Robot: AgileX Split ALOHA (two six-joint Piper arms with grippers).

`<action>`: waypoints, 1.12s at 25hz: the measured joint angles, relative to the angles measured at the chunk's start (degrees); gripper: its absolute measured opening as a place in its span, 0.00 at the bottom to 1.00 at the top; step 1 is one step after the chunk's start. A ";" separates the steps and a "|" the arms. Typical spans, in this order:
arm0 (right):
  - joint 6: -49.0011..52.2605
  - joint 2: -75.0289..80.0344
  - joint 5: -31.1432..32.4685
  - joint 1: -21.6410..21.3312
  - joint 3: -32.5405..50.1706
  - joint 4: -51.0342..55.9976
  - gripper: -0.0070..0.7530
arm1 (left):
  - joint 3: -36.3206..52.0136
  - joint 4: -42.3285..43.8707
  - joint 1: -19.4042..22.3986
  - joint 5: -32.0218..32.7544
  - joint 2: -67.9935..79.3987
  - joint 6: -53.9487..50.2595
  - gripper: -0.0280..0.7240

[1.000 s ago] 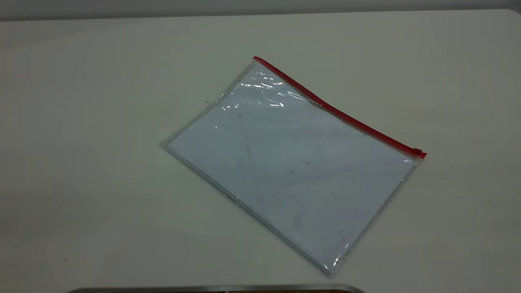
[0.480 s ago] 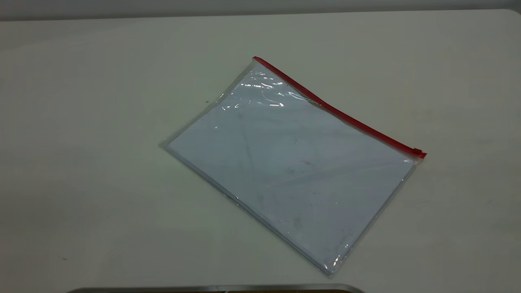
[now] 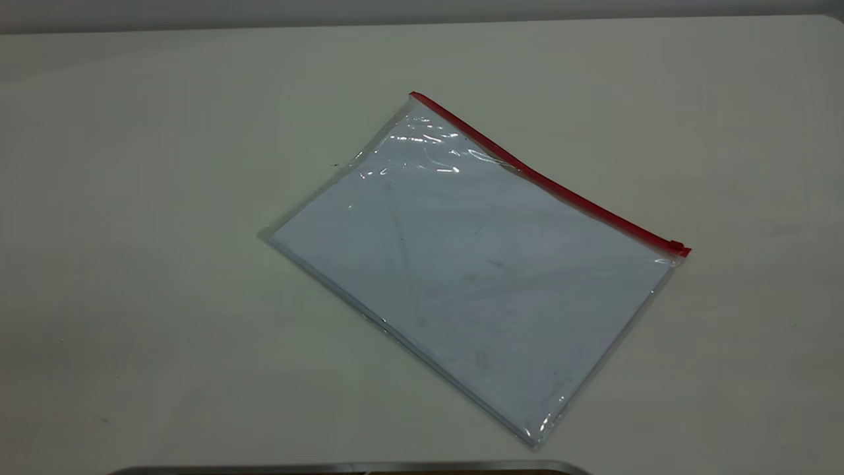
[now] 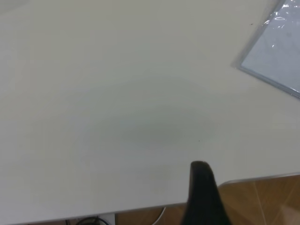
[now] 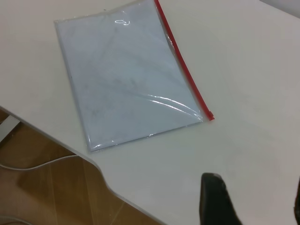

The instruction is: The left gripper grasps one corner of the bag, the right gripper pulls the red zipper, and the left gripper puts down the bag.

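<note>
The bag (image 3: 461, 264) is a clear pouch with pale sheets inside and lies flat, turned at an angle, in the middle of the table. The red zipper (image 3: 547, 185) runs along its far long edge, with the slider tab (image 3: 676, 247) at the right end. The corner of the bag (image 3: 417, 100) at the strip's other end lies flat. Neither gripper shows in the exterior view. The left gripper (image 4: 251, 185) hovers open over bare table, well short of the bag's near left corner (image 4: 239, 66). The right gripper (image 5: 255, 192) is open and apart from the bag (image 5: 126, 79) and zipper (image 5: 183, 65).
The white table (image 3: 165, 297) has a metal-rimmed cut-out edge (image 3: 343, 467) at the front. The table edge (image 5: 101, 176) with wooden floor below shows in the right wrist view, and it also shows in the left wrist view (image 4: 262, 178).
</note>
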 joint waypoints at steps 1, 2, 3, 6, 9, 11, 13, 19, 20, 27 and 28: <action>0.00 0.00 0.00 0.00 0.00 0.00 0.58 | 0.00 0.00 0.00 0.00 0.00 0.00 0.80; 0.00 0.00 0.00 0.00 0.00 0.00 0.58 | 0.00 0.00 0.02 0.00 0.00 0.00 0.80; 0.00 0.00 0.00 0.00 0.00 0.04 0.58 | 0.00 0.00 0.02 0.00 0.00 0.00 0.80; 0.00 0.00 0.00 -0.42 0.00 0.11 0.58 | 0.00 0.00 0.02 0.00 0.00 0.00 0.80; 0.00 -0.28 0.00 -3.31 0.00 0.23 0.58 | 0.00 0.00 0.02 0.00 0.00 0.00 0.80; 0.00 -1.51 -0.05 -5.82 0.00 0.23 0.58 | 0.00 0.00 0.02 0.00 0.00 0.00 0.80; 0.29 -2.34 -0.05 -8.09 0.00 0.05 0.58 | 0.00 0.00 0.02 0.00 0.00 0.00 0.80; 6.22 -2.35 -0.67 -9.54 0.06 -3.67 0.57 | 0.04 0.00 0.02 0.00 0.00 0.05 0.80; 7.88 -2.35 -0.98 -9.54 0.11 -4.81 0.56 | 0.06 0.00 0.02 0.00 0.00 0.05 0.80; 16.07 -2.35 -1.37 -9.54 0.11 -10.46 0.54 | 0.06 0.00 0.02 0.00 0.00 0.05 0.80; 16.22 -2.35 -1.39 -9.54 0.11 -10.55 0.54 | 0.06 0.00 0.02 0.00 0.00 0.05 0.80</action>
